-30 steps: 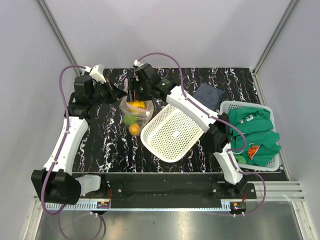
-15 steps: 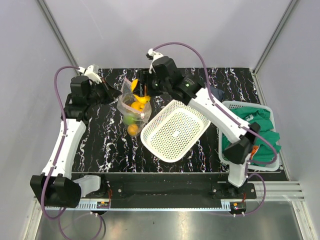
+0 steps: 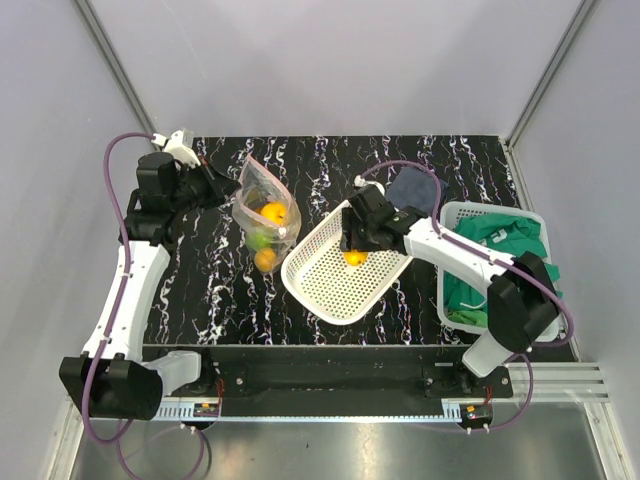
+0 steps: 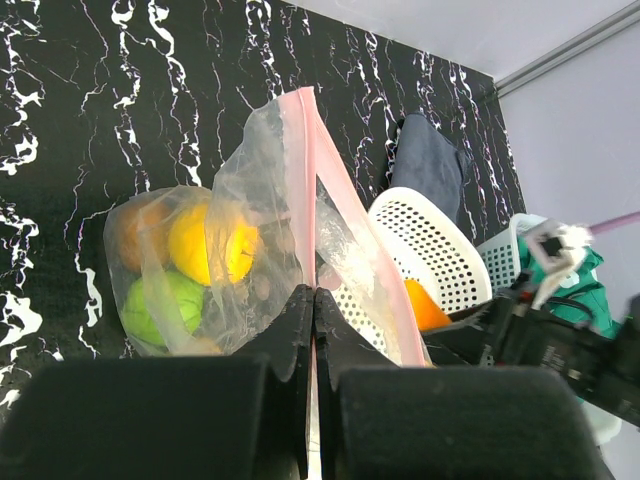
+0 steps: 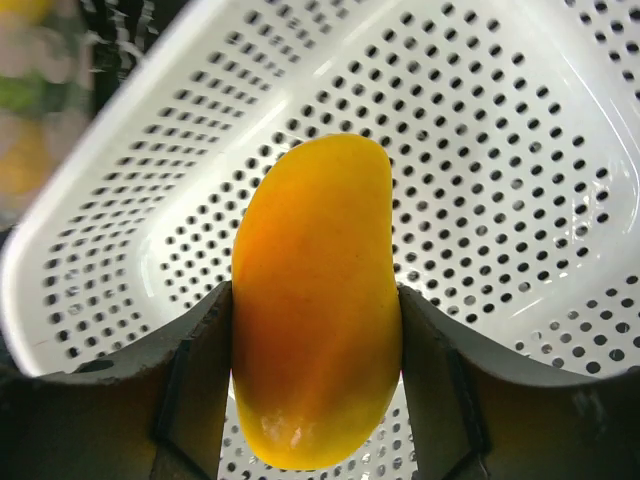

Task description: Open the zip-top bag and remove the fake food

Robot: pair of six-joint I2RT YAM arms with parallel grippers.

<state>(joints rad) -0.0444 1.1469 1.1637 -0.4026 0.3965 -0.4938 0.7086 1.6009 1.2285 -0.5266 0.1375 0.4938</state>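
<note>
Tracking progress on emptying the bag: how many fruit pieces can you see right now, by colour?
Orange-yellow fruit: 3, two in the zip-top bag, one in the right gripper
Green fruit: 1, in the bag
Total: 4 visible

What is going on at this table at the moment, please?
The left pincer is shut on the pink zip edge of the zip-top bag, holding it up, open. The right pincer grips an orange-yellow fake fruit above the white basket. Inside the bag sit more fake fruits, orange and green.
</note>
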